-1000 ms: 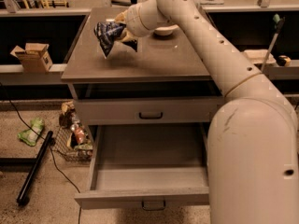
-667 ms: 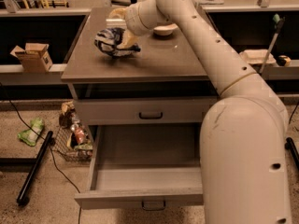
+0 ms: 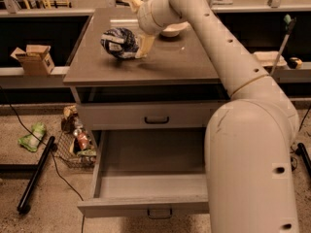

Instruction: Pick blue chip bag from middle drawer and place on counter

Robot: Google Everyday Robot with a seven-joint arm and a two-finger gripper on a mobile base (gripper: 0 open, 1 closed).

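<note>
The blue chip bag [image 3: 119, 42] lies on the counter [image 3: 165, 62], left of middle, dark blue with white patches. My gripper [image 3: 138, 35] hangs just right of the bag with its jaws spread. One pale finger [image 3: 146, 45] points down beside the bag's right edge and the bag rests on the slab, not gripped. My arm reaches in from the lower right. The middle drawer [image 3: 146, 207] is pulled out below, and its grey box [image 3: 150, 171] holds nothing that I can see.
A white bowl [image 3: 173, 29] sits on the counter behind my wrist. The top drawer [image 3: 156, 116] with a black handle is shut. A cardboard box [image 3: 35, 58] sits on the left ledge. On the floor at left lie a wire basket [image 3: 77, 147], a green packet [image 3: 31, 137] and a black pole [image 3: 35, 176].
The bag has come down from the air onto the counter. My jaws have spread and let go of it, and the gripper sits a little to its right.
</note>
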